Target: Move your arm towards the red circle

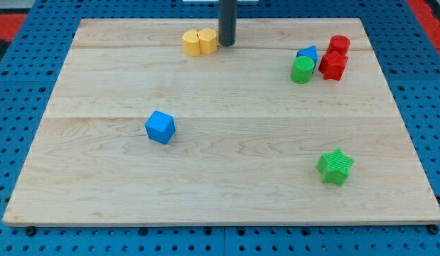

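Note:
The red circle block (339, 44) sits near the view's top right on the wooden board (220, 178). Just below it is a red star-like block (333, 65), touching or nearly so. My tip (227, 44) is at the view's top centre, right beside the yellow block (207, 40), far to the left of the red circle. Next to that yellow block on its left is an orange-yellow block (192, 43).
A blue block (308, 54) and a green round block (302, 70) sit just left of the red blocks. A blue cube (160, 126) lies left of centre. A green star (335, 166) lies at the lower right.

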You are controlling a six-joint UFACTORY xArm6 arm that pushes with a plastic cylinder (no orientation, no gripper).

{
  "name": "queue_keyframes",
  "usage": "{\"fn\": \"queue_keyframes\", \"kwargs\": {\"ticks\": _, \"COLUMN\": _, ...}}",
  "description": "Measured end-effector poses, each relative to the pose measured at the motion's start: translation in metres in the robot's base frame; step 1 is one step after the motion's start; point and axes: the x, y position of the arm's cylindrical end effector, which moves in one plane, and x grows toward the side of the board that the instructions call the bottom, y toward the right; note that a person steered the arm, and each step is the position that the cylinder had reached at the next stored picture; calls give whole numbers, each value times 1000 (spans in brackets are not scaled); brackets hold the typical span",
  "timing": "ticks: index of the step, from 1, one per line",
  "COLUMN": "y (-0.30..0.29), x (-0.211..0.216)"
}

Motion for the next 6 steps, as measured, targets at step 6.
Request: {"fn": "queue_keyframes", "kwargs": {"ticks": 6, "y": 179, "x": -44}}
